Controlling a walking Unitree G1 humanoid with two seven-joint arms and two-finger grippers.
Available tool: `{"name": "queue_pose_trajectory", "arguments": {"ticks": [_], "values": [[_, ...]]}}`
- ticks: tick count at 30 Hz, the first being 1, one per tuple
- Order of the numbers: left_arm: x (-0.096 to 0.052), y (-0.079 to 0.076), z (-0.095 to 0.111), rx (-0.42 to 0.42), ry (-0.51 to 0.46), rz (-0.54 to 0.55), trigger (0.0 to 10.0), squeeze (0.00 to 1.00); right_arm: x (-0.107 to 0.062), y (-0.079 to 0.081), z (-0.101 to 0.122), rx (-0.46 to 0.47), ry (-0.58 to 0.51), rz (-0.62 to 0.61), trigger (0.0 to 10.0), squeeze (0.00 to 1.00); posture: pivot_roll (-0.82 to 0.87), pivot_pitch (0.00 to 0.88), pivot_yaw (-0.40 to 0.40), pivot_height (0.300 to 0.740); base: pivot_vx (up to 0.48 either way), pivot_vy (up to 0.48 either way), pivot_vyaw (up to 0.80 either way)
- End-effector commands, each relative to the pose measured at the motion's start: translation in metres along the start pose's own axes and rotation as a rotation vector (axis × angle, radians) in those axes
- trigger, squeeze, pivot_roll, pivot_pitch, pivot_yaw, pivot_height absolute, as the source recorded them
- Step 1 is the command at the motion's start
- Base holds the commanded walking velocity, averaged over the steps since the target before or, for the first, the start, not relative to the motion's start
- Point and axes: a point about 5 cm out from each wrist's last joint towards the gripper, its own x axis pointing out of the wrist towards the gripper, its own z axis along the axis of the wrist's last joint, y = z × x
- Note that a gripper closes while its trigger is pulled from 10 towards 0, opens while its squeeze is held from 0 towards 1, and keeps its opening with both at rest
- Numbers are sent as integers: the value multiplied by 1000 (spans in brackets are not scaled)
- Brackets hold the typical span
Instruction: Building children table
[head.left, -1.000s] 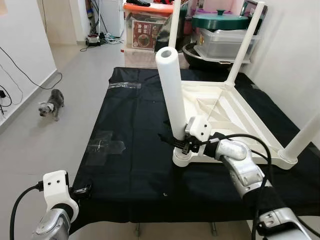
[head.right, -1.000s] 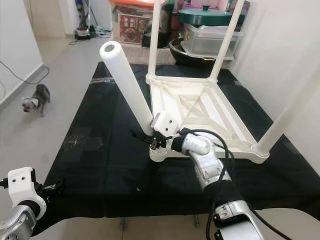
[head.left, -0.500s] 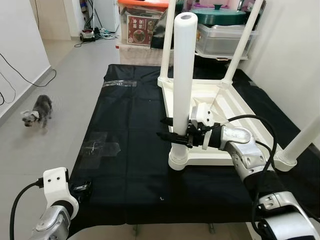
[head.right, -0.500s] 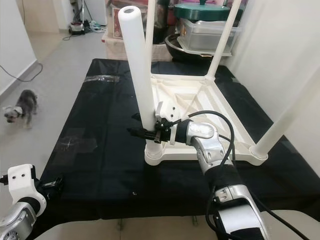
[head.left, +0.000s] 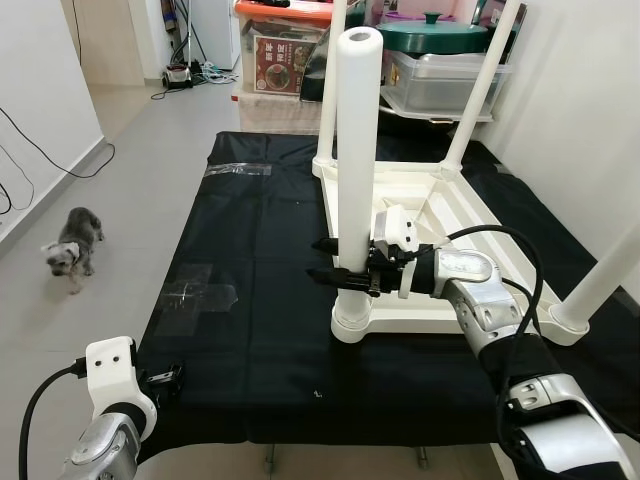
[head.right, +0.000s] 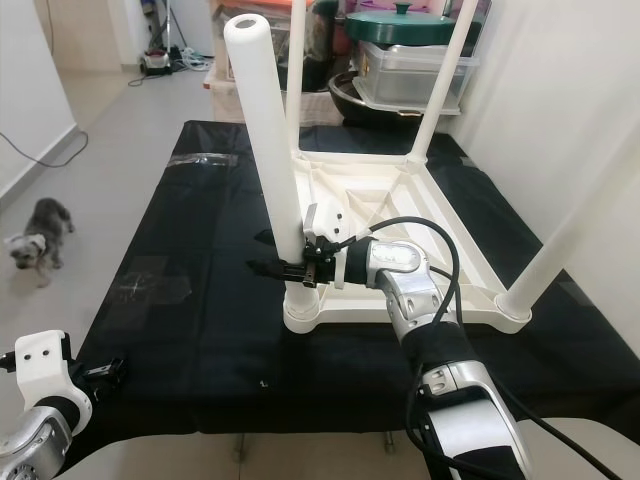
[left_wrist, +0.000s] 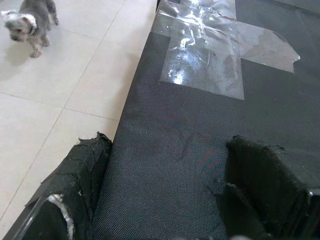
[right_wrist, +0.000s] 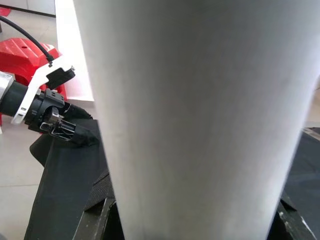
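**Right gripper clamped on the near-left leg**

Your right gripper (head.left: 335, 262) grasps the white table leg (head.left: 357, 150), upright in the near-left corner socket of the upturned white table (head.left: 440, 215). Your left gripper (head.left: 165, 380) hovers released at the black mat's (head.left: 260, 250) near-left edge. Clear tape (left_wrist: 220, 50) patches the mat. A small grey dog (head.left: 68, 243) stands on the tiled floor, left. Storage-box labels at the far end are unreadable.

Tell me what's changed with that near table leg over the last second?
The right gripper, clamped on the near white table leg, has swung it from leaning toward the robot's left to nearly upright in its corner socket. The upside-down tabletop, its other legs and the idle left gripper stayed put.
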Motion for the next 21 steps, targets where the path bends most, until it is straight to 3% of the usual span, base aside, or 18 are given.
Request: {"name": "queue_pose_trajectory", "arguments": {"ticks": [1, 2, 4, 6, 8, 10, 14, 15, 16, 17, 20, 21], "values": [[0, -4, -4, 6, 23, -11, 10000, 0, 13, 22, -40, 232, 70, 65, 10000, 12, 69, 0, -71, 740, 0, 0, 0], [0, -4, -4, 6, 23, -11, 10000, 0, 13, 22, -40, 232, 70, 65, 10000, 12, 69, 0, -71, 740, 0, 0, 0], [0, -6, -6, 5, 25, -17, 10000, 0, 17, 17, -43, 279, 66, -55, 10000, 12, 65, 0, -76, 740, 0, 0, 0], [0, -6, -6, 5, 25, -17, 10000, 0, 17, 17, -43, 279, 66, -55, 10000, 12, 65, 0, -76, 740, 0, 0, 0], [0, -8, -7, 1, 27, -18, 10000, 0, 24, 17, -54, 347, 56, -320, 10000, 0, 63, 0, -74, 740, 0, 0, 0], [1, -7, -7, -2, 28, -16, 10000, 0, 26, 23, -69, 348, 120, -494, 10000, 0, 63, 0, -68, 740, 0, 0, 0], [1, -5, -8, -2, 32, -13, 10000, 0, 24, 31, -76, 366, 114, -606, 10000, 0, 60, 0, -58, 740, 0, 0, 0], [2, -4, -8, 2, 34, -12, 10000, 0, 18, 32, -80, 403, 109, -725, 10000, 0, 48, 0, -49, 740, 0, 0, 0], [2, -4, -8, 2, 34, -12, 10000, 0, 18, 32, -80, 403, 109, -725, 10000, 0, 48, 0, -49, 740, 0, 0, 0], [2, -3, -8, 8, 34, -11, 10000, 0, 8, 32, -83, 427, 118, -845, 10000, 0, 46, 0, -48, 740, 0, 0, 0], [2, -3, -8, 8, 34, -11, 10000, 0, 8, 32, -83, 427, 118, -845, 10000, 0, 46, 0, -48, 740, 0, 0, 0], [5, -1, -5, 12, 28, -11, 10000, 0, -13, 31, -87, 390, 223, -1038, 10000, 0, 27, 0, -31, 740, 0, 0, 0]]}}
